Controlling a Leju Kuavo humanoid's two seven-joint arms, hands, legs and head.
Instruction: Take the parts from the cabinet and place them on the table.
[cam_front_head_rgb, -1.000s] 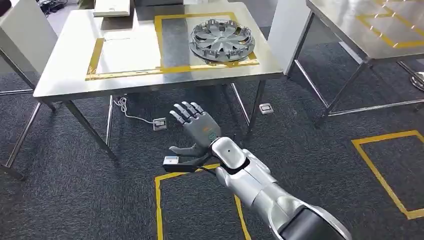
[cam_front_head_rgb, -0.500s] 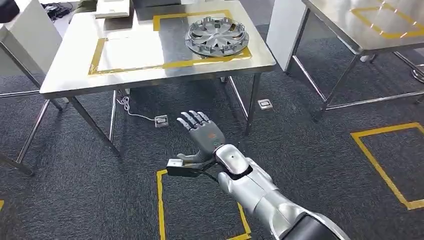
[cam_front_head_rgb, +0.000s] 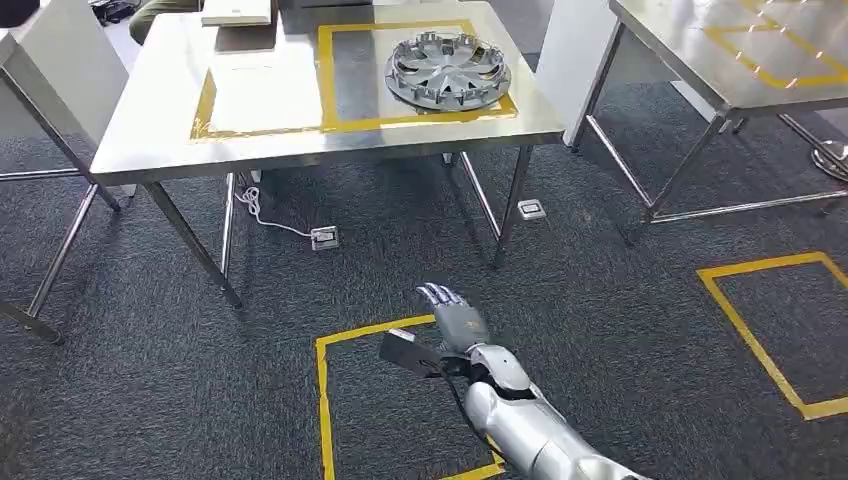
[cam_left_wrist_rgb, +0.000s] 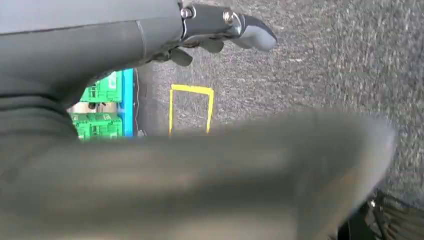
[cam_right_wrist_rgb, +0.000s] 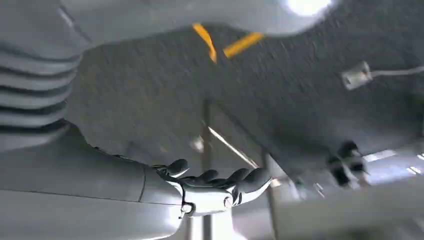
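Left robot hand behind blurred cover (grip unclear)

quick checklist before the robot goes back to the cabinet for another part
1. Part delivered: the wheel cover lies flat on the steel table, inside the yellow tape frame. Ok.
2. Right hand free: it holds nothing, fingers bent and close together, above the carpet. Ok.
3. Left hand free: nothing shows in it, but most of it is hidden. Cannot tell.
4. Room on the table for the next part: bare surface inside the tape to the left of the wheel cover. Ok.
5. Floor hazards: a white cable and floor sockets lie under the table, apart from the hand. Ok.
6. Cabinet position and remaining parts: cannot tell.
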